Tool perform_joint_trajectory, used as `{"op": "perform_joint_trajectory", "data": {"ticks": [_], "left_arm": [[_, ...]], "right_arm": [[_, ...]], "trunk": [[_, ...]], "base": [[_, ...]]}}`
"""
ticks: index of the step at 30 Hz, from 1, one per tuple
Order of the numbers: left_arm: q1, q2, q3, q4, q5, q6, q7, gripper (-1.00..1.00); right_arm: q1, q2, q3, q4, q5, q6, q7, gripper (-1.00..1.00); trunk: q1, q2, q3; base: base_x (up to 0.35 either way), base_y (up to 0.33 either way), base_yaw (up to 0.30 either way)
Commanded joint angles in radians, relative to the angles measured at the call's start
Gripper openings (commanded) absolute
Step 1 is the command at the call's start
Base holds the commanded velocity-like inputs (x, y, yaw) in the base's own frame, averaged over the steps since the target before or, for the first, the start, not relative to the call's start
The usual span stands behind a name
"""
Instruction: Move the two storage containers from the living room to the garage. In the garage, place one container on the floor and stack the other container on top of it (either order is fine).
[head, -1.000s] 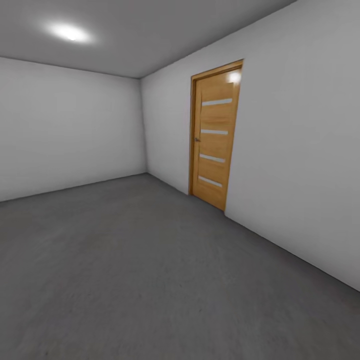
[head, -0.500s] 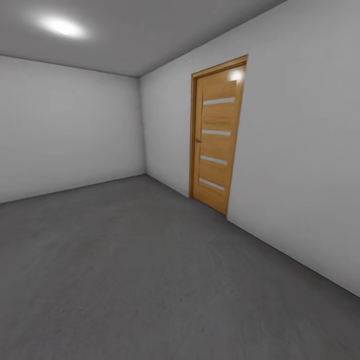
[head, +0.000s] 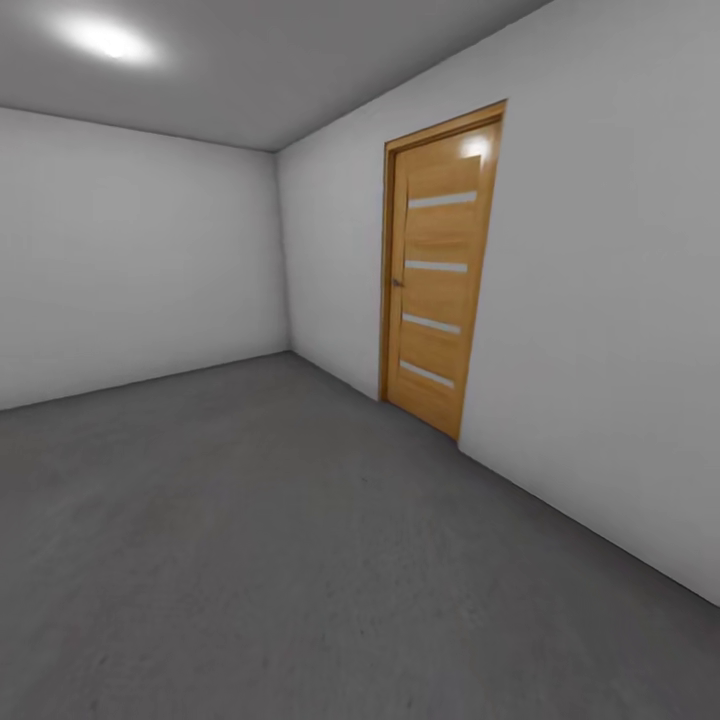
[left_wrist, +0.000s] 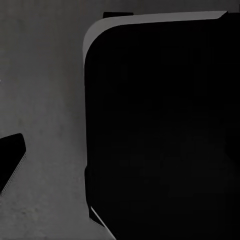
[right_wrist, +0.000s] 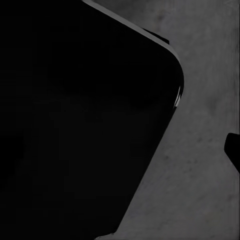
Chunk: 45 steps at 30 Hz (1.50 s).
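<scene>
One wooden door (head: 437, 270) with four pale horizontal slats; two grey-white walls (head: 140, 260); one ceiling light (head: 100, 38); one concrete floor (head: 260, 540).

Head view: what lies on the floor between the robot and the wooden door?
Nothing: in the head view, the stretch of dark grey concrete floor up to the wooden door is bare.

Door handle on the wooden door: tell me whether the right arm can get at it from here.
Probably not. The handle sits on the door in the right wall, across a stretch of grey floor, and the right wrist view looks down at floor. Nothing visible blocks the way; rolling closer should do.
</scene>
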<state>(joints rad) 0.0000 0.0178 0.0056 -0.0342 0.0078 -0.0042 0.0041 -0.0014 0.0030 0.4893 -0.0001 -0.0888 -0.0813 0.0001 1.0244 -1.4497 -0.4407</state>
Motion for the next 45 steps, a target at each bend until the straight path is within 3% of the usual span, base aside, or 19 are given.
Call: {"op": "perform_joint_trajectory", "data": {"ticks": [1,45], "left_arm": [[0.000,0.000,0.000,-0.001,0.001,0.000,0.000,1.00],[0.000,0.001,-0.001,-0.001,0.000,0.000,0.000,1.00]], "right_arm": [[0.000,0.000,0.007,0.000,-0.009,-0.003,-0.001,1.00],[0.000,0.000,0.007,0.000,-0.009,-0.003,-0.006,1.00]], "trunk": [[0.001,0.000,-0.001],[0.001,0.000,-0.001]], "base": [[0.323,0.000,0.000],[0.323,0.000,0.000]]}}
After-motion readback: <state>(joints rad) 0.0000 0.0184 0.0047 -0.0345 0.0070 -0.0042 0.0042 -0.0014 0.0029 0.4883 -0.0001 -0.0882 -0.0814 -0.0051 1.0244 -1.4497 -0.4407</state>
